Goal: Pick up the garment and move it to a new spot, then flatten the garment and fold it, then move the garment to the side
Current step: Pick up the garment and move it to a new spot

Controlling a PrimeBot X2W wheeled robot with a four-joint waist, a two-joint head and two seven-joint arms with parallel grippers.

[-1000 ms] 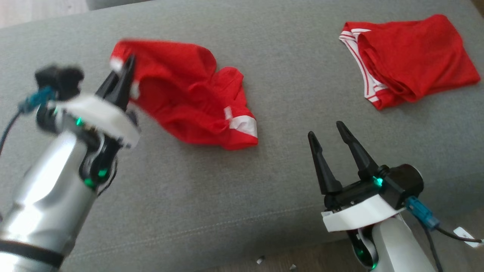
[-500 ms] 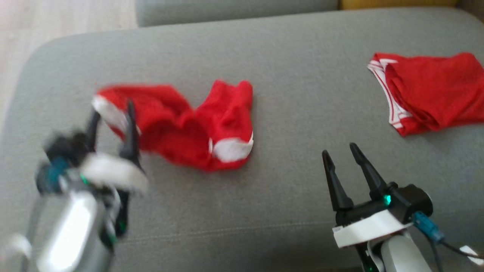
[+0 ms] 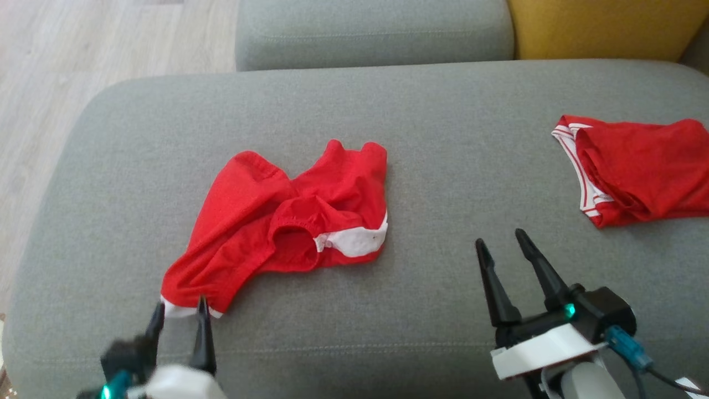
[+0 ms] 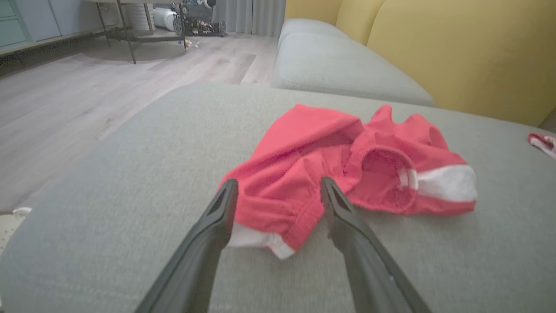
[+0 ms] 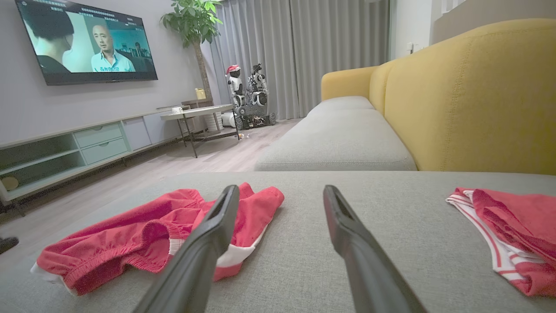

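Observation:
A crumpled red garment (image 3: 277, 227) with white trim lies on the grey sofa seat (image 3: 443, 138), left of middle. Its near corner with a white hem (image 4: 256, 240) rests between the tips of my left gripper (image 3: 178, 310), which stands open at the lower left and holds nothing. In the left wrist view the garment (image 4: 347, 165) spreads just beyond my left gripper (image 4: 278, 189). My right gripper (image 3: 501, 239) is open at the lower right, apart from the garment (image 5: 147, 239), with bare seat under it (image 5: 281, 191).
A second red garment (image 3: 637, 169) with white striped trim lies folded at the seat's right. A yellow backrest (image 3: 598, 27) and another grey cushion (image 3: 371, 33) lie beyond. Wooden floor (image 3: 66, 66) drops off to the left.
My left gripper has opened and let the garment's corner drop, then drawn back toward the front edge. The garment now lies spread on the seat. The head camera has shifted too.

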